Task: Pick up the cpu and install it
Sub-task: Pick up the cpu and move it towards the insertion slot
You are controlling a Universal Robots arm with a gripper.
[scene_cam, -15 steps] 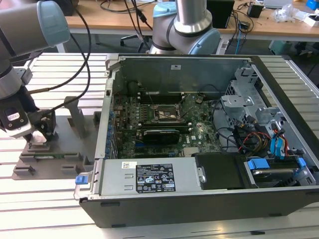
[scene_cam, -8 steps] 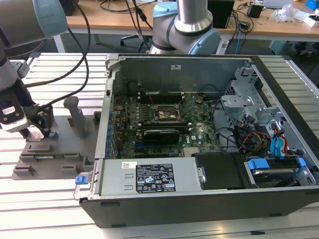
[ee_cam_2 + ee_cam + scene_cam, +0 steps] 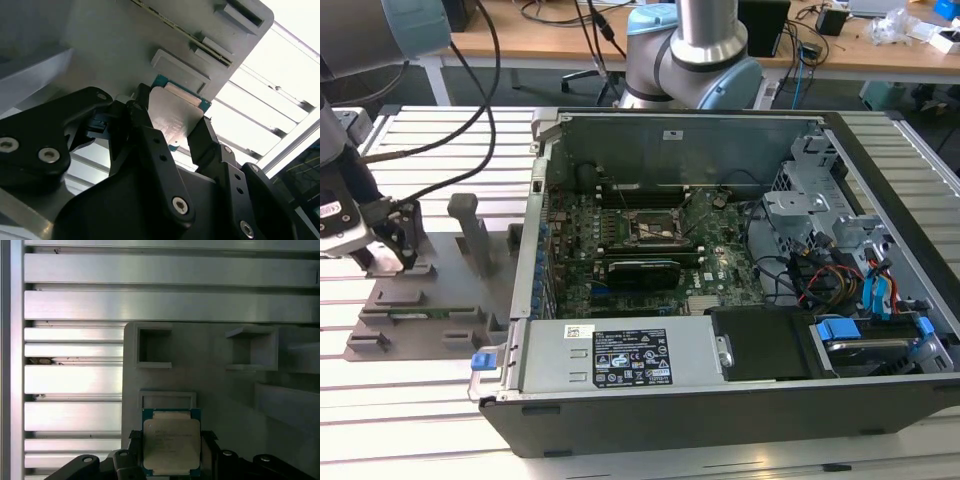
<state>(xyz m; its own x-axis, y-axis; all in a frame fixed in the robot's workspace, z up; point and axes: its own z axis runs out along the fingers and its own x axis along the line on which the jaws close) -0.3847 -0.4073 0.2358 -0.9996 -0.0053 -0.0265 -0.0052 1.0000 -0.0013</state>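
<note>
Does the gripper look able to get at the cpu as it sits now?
Likely yes: the gripper sits over the grey tray, its fingers closed on the cpu from two sides, nothing between.

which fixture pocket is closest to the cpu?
The shallow rectangular frame right beside the cpu in the first wrist view; the two deeper square pockets sit farther off on the grey fixture plate.
</note>
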